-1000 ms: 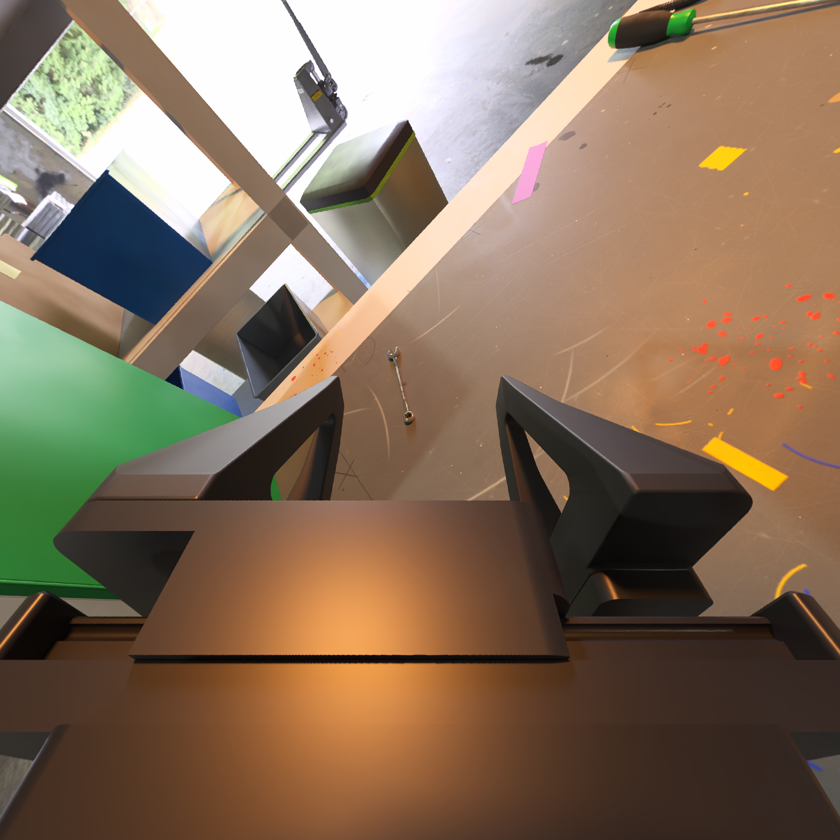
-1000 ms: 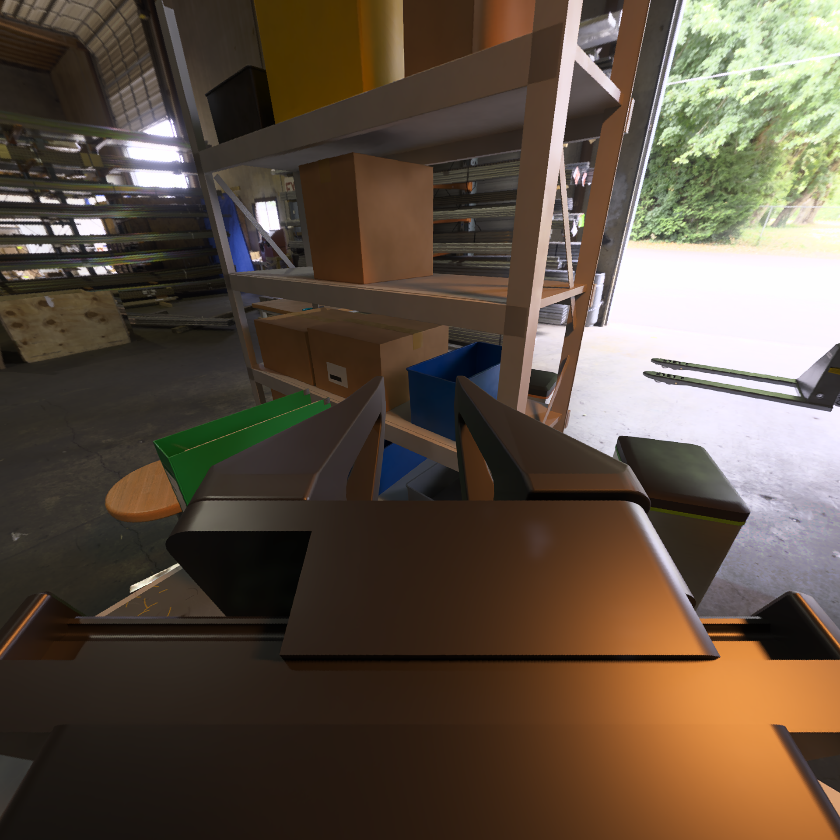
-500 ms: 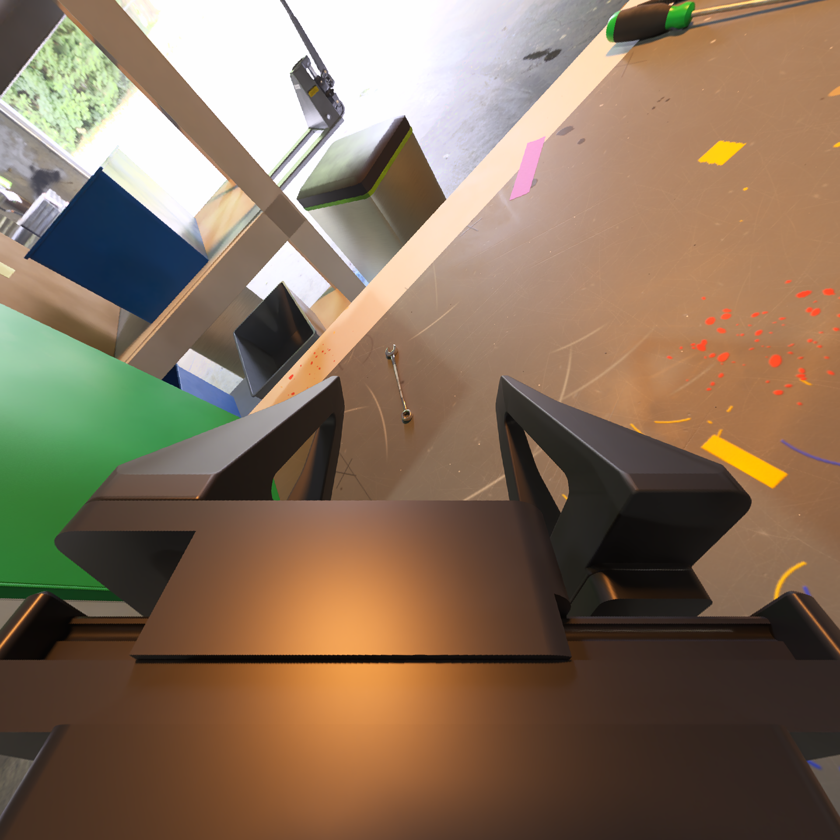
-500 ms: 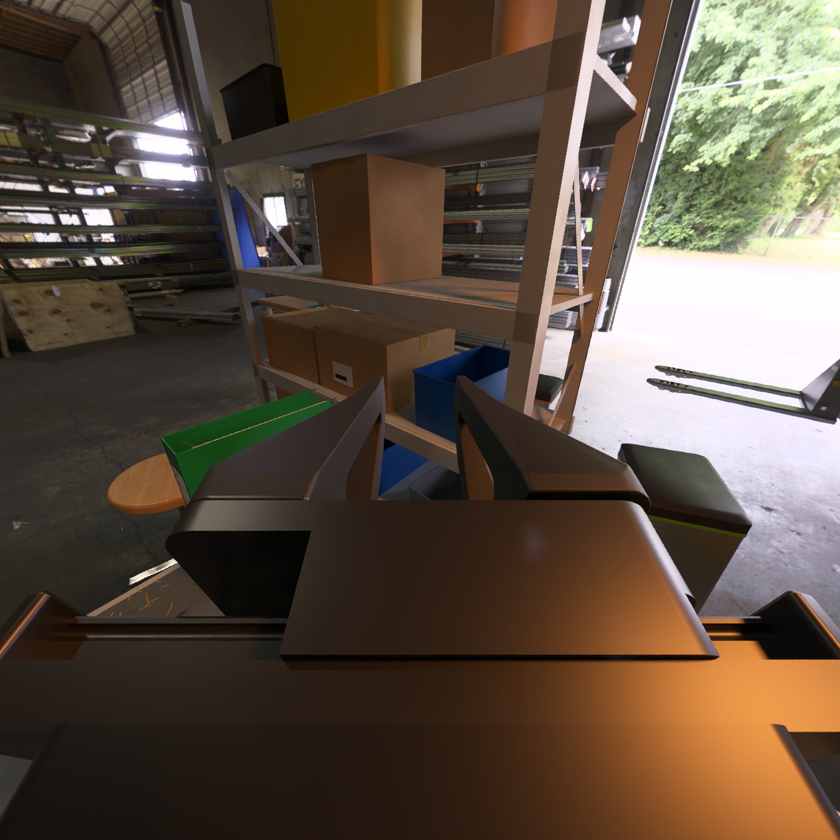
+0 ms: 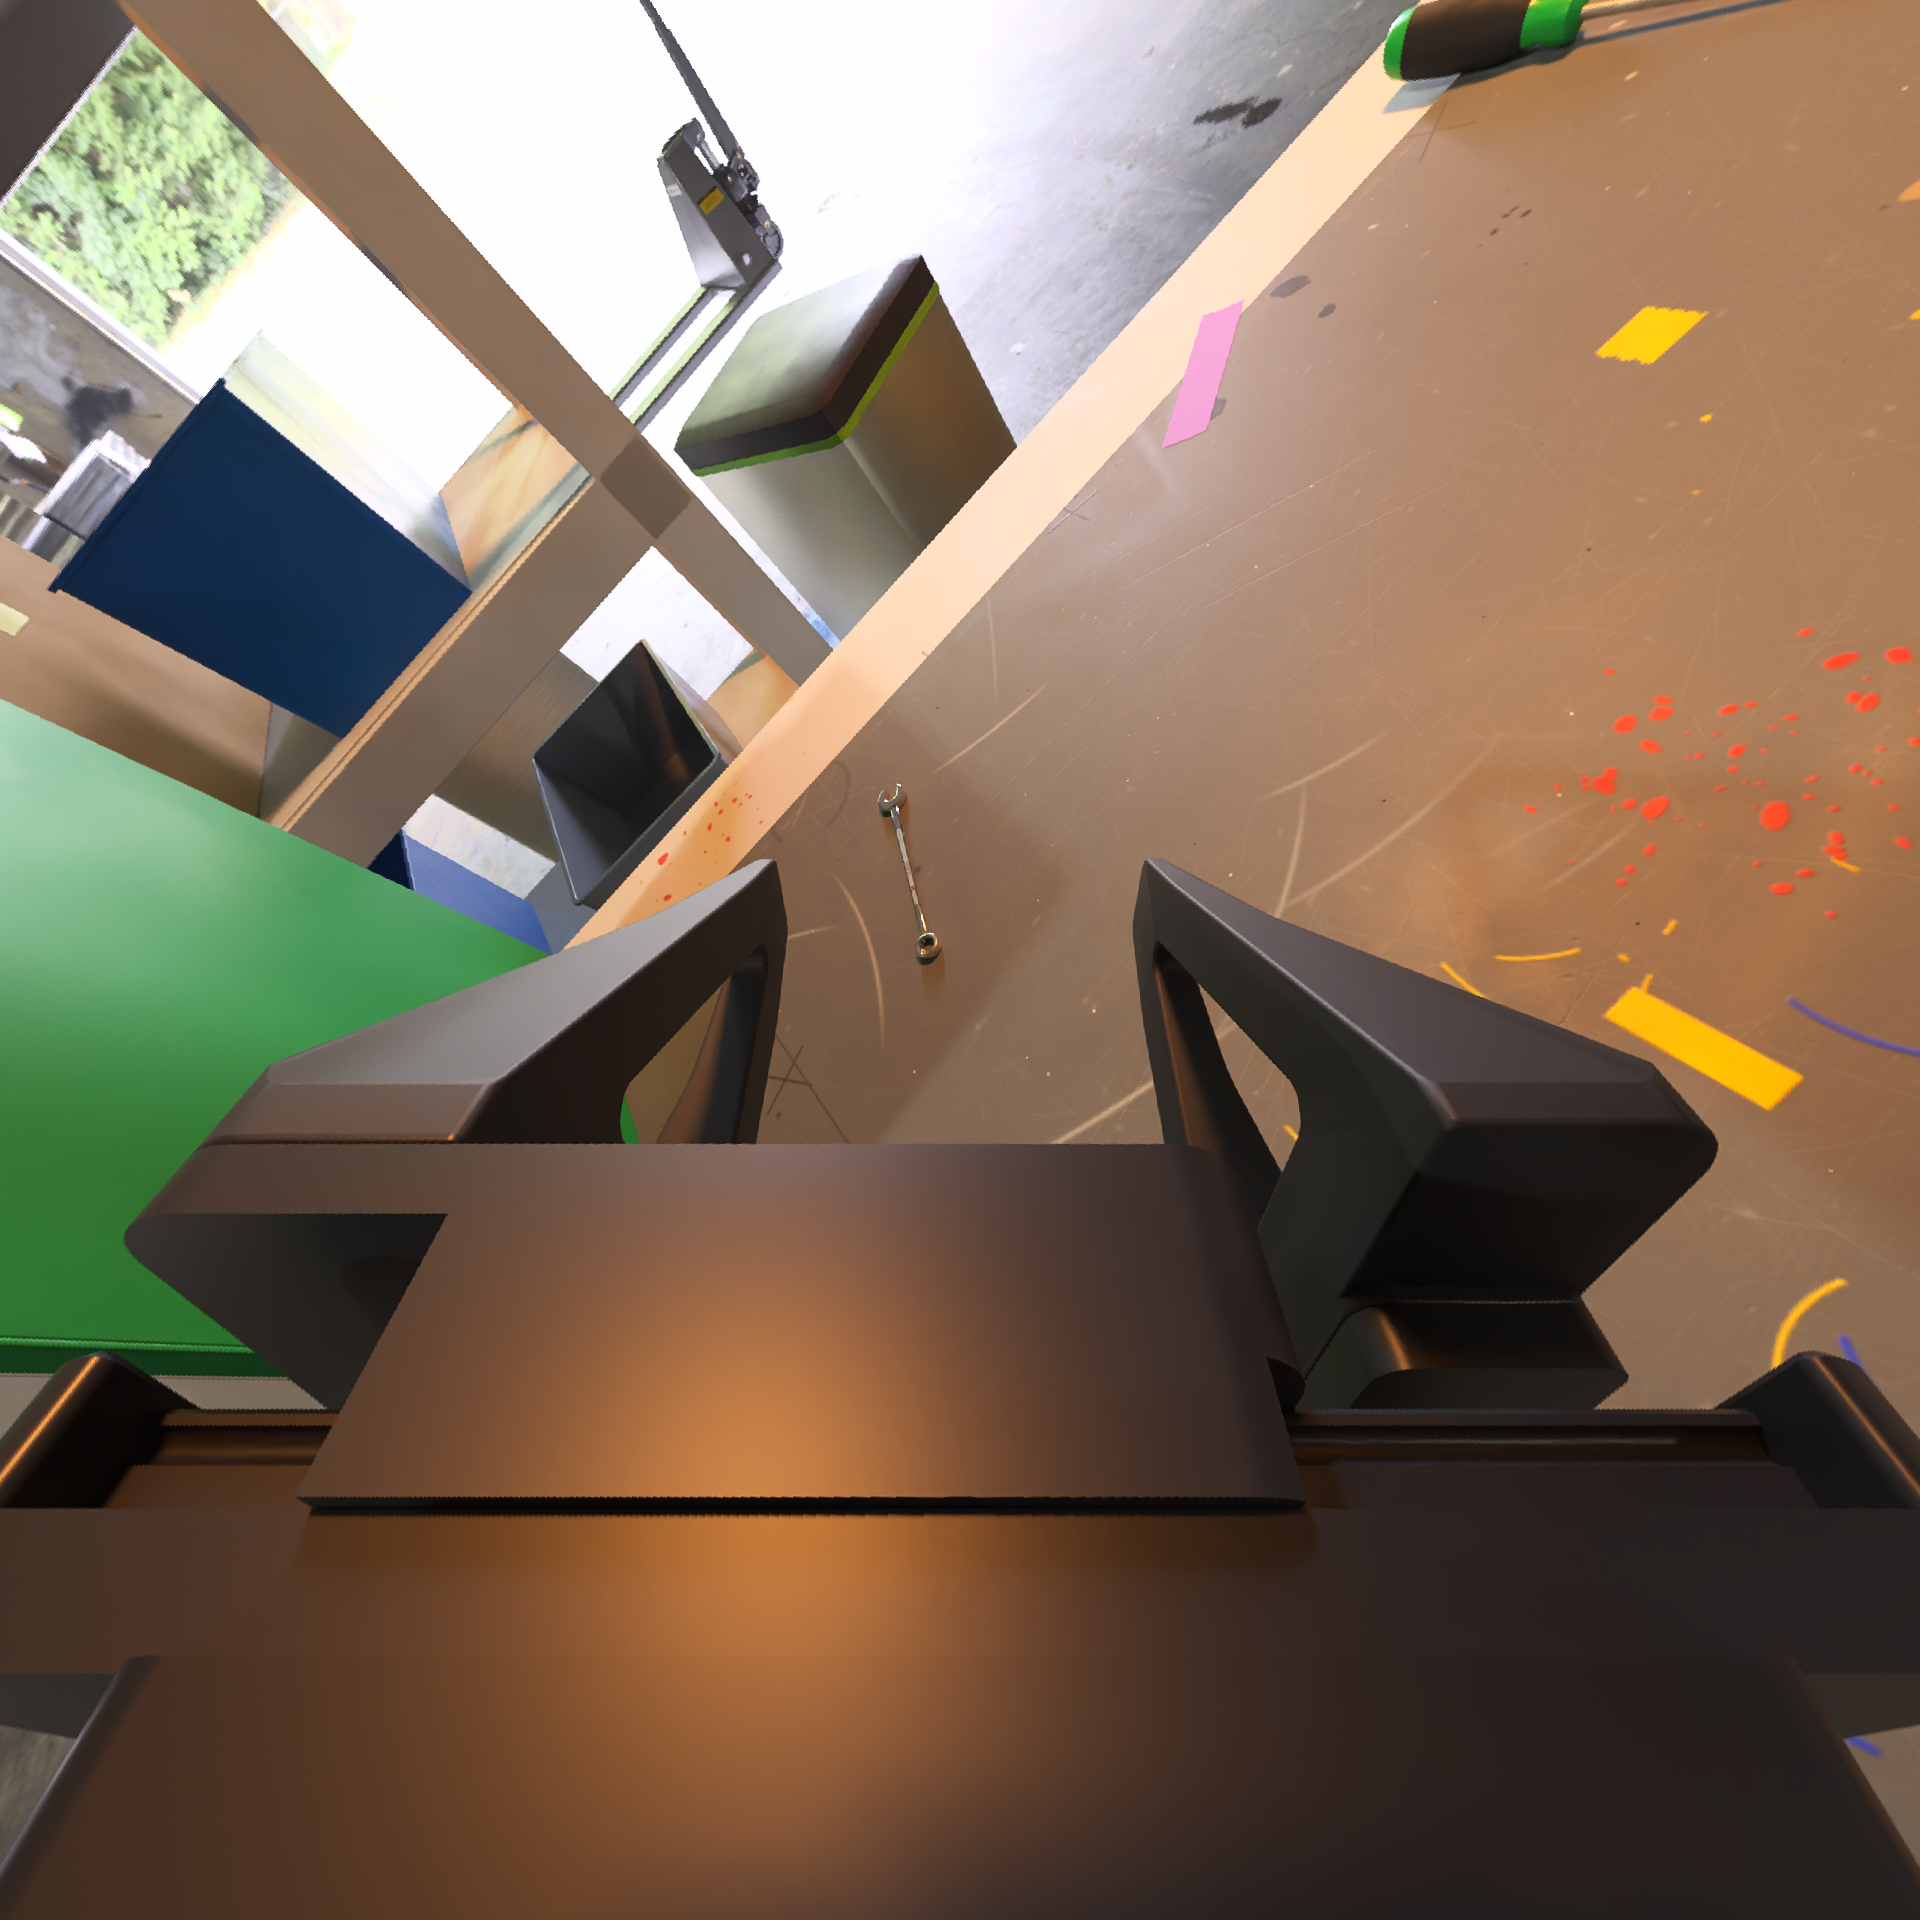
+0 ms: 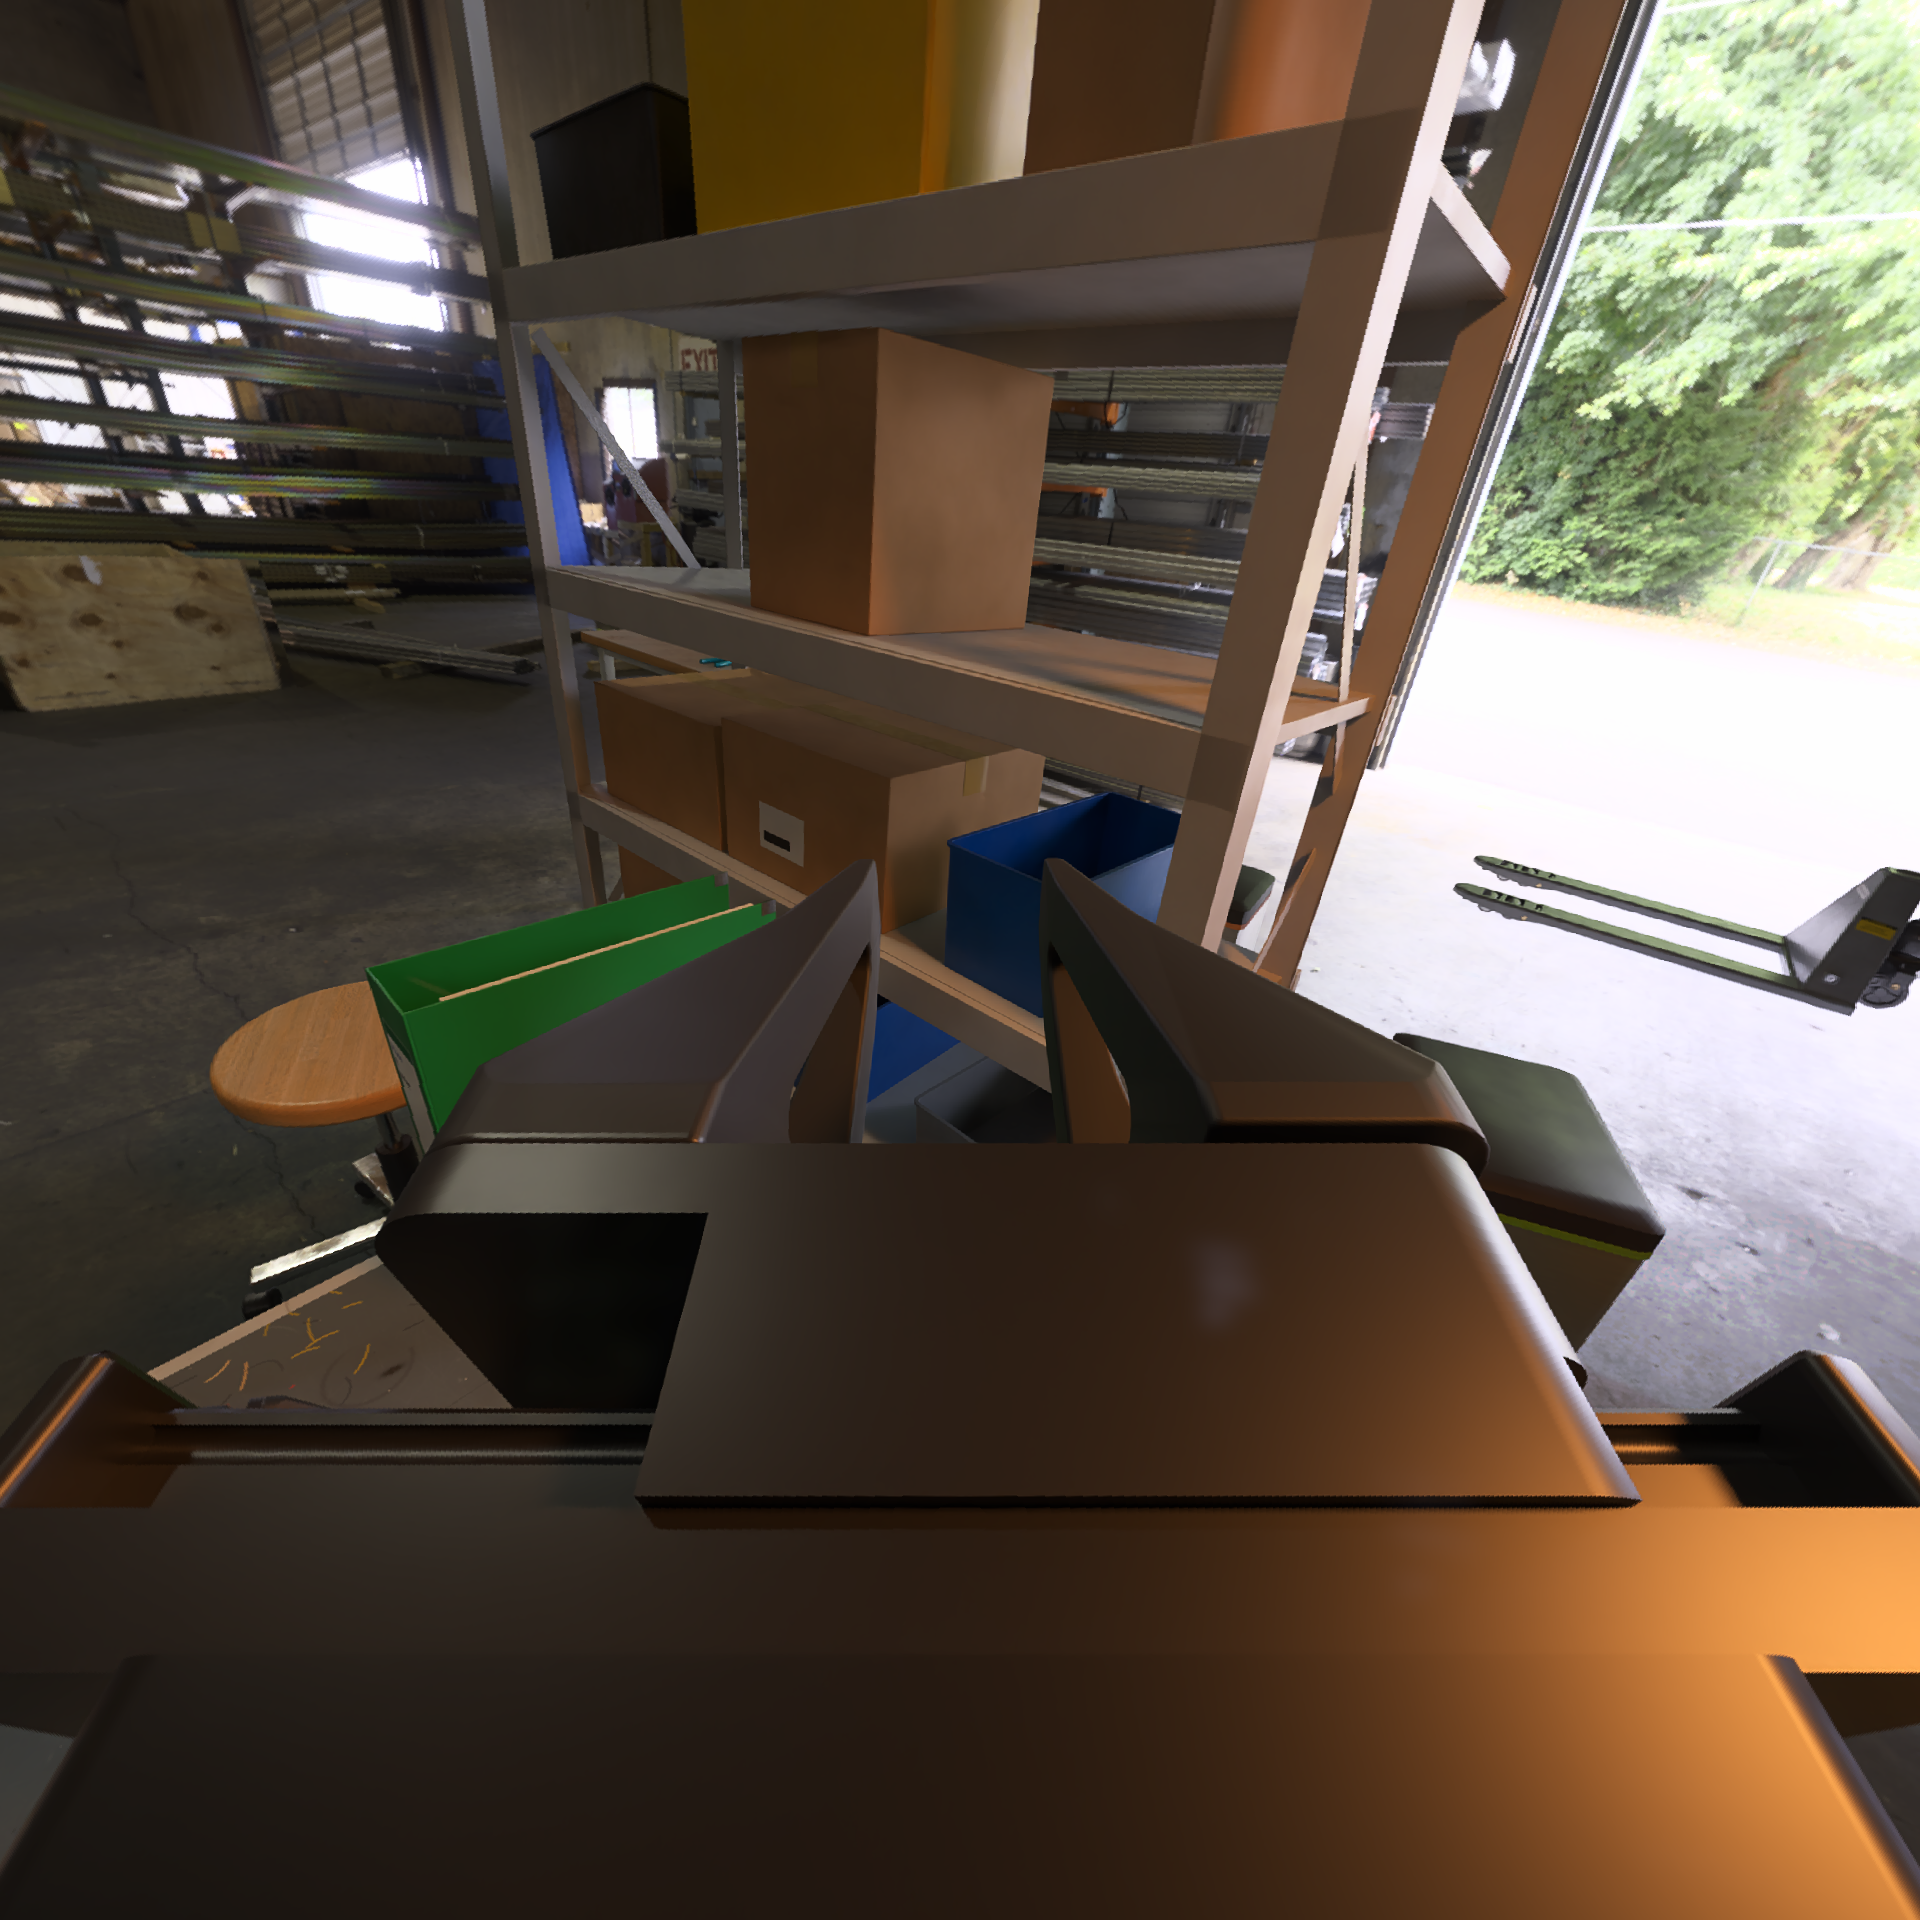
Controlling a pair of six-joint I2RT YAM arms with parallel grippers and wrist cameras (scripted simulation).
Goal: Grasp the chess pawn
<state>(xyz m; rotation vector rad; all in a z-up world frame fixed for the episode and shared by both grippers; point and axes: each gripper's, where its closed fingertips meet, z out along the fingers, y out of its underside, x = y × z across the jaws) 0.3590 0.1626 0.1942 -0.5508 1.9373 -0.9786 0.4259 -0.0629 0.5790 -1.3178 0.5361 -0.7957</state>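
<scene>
1. The left pincer hangs over the brown bench with its fingers spread wide and nothing between them.
2. A small metal wrench lies flat on the bench just ahead of the gap between those fingers, near the bench's pale edge.
3. Farther along the bench edge lies a pink strip of tape, and at the far end a screwdriver with a green and black handle is partly cut off by the top of the left wrist view.
4. Yellow tape pieces and red paint spatter mark the scratched bench surface to the right of the fingers.
5. Off the bench edge stand a steel bin with a dark lid, an open grey bin and a green panel.
6. The right pincer points away from the bench toward a shelving rack; its fingers stand a narrow gap apart and hold nothing.
7. The rack carries cardboard boxes and a blue bin; a round wooden stool and a green box sit to its left, a pallet jack to its right.
8. The chess pawn appears in neither view, so its place cannot be told.
</scene>
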